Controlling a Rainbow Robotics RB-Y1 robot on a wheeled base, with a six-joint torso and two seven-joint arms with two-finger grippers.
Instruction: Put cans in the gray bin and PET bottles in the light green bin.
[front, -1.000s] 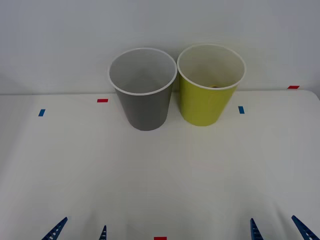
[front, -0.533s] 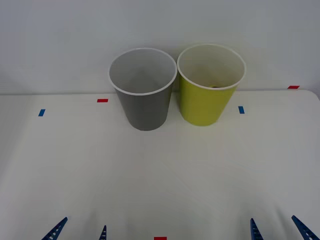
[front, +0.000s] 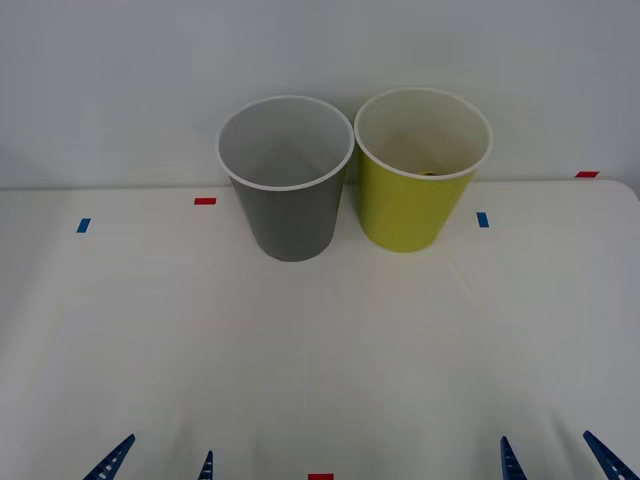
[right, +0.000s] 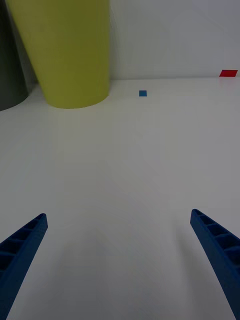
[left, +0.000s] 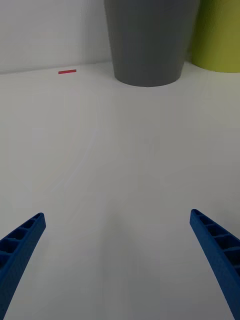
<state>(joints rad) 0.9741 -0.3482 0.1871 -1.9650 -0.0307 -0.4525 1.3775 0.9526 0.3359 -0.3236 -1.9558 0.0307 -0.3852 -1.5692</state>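
Note:
The gray bin (front: 290, 215) and the light green bin (front: 408, 205) stand upright side by side, almost touching, at the back of the white table (front: 320, 340) against the wall. A small dark spot (front: 430, 173) shows inside the green bin at its near rim; I cannot tell what it is. No cans or PET bottles are in view. My left gripper (front: 163, 462) and right gripper (front: 557, 462) hang open and empty at the near edge. The left gripper (left: 117, 216) faces the gray bin (left: 150, 45). The right gripper (right: 119, 215) faces the green bin (right: 70, 55).
Small tape marks lie on the table: red (front: 205, 201) and blue (front: 83, 225) at the left, blue (front: 483, 219) and red (front: 586, 174) at the right, red (front: 320, 477) at the near edge. A pale wall stands right behind the bins.

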